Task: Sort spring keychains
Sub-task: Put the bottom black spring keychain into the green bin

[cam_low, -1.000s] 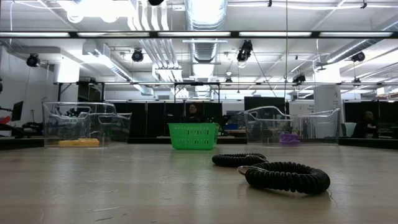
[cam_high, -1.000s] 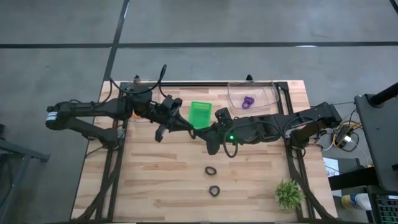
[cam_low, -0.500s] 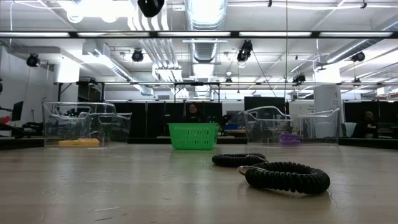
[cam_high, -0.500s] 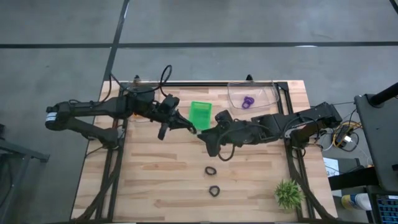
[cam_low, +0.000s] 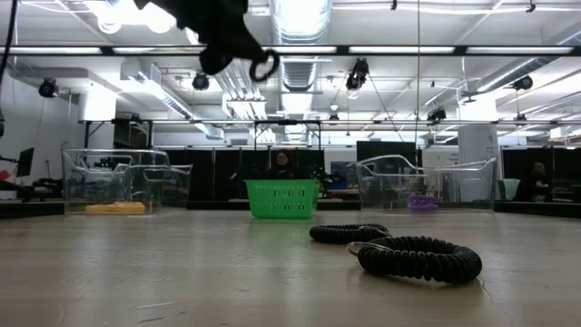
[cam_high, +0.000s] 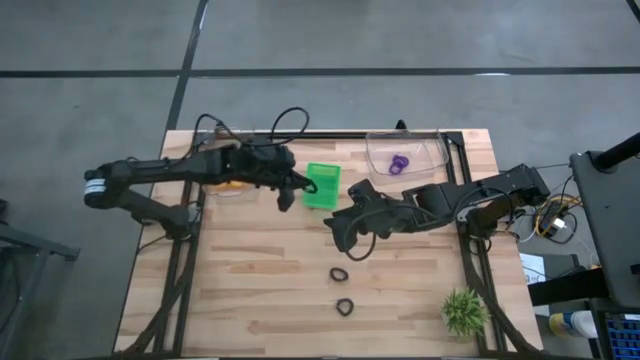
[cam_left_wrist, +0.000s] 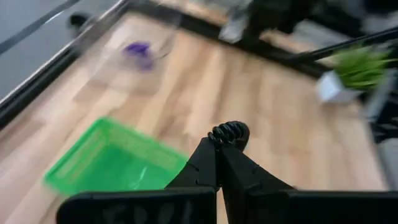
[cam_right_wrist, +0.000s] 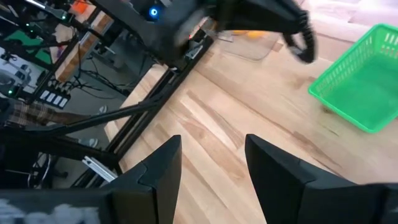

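Observation:
My left gripper (cam_high: 298,186) is shut on a black spring keychain (cam_left_wrist: 229,132) high above the table, just left of the green basket (cam_high: 322,186). The low view shows that keychain (cam_low: 263,65) near the picture's top. My right gripper (cam_high: 333,228) stands open a little nearer and to the right of the basket's near end, with nothing between its fingers (cam_right_wrist: 163,163). Two more black keychains (cam_high: 338,273) (cam_high: 344,306) lie flat on the table's near middle. A purple keychain (cam_high: 399,163) lies in a clear bin (cam_high: 430,150) at the far right. My left gripper pinches a short stretch of the black keychain's coil (cam_left_wrist: 219,135) between its two fingertips. The rest of the coil sticks out beyond the tips. The fingers come from the table's left, slanting down. The keychain is lifted clear of the table and the basket.
A second clear bin with yellow-orange pieces (cam_low: 115,208) stands at the far left, mostly under my left arm in the high view. A small spiky green plant (cam_high: 465,312) sits at the near right corner. Bare wood lies at the near left.
My left gripper has drawn away from my right gripper toward the far edge and down, turning as it went, and now stands beside the basket with the black keychain. It has come into the low view's top. My right gripper stays about where it was.

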Action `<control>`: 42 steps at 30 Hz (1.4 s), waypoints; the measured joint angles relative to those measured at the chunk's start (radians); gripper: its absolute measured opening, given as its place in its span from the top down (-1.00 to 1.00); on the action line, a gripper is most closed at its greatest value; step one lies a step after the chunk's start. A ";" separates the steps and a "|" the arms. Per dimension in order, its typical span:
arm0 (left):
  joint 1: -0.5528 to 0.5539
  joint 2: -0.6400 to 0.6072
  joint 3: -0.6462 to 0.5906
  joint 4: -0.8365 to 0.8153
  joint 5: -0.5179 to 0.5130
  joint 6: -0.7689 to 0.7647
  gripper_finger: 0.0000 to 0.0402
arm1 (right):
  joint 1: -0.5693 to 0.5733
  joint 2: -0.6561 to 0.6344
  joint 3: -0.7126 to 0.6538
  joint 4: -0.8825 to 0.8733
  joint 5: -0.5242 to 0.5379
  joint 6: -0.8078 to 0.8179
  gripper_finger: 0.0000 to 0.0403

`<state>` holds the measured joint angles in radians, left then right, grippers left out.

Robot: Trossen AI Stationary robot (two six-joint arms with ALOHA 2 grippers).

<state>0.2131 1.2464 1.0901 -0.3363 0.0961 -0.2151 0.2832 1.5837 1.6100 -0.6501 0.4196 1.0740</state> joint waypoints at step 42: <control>0.163 0.538 0.137 -0.020 -0.020 0.076 0.75 | 0.007 0.002 -0.004 -0.001 -0.002 0.018 0.15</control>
<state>0.3758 1.7841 1.2266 -0.3562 0.0757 -0.1394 0.2905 1.5852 1.6062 -0.6510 0.4172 1.0924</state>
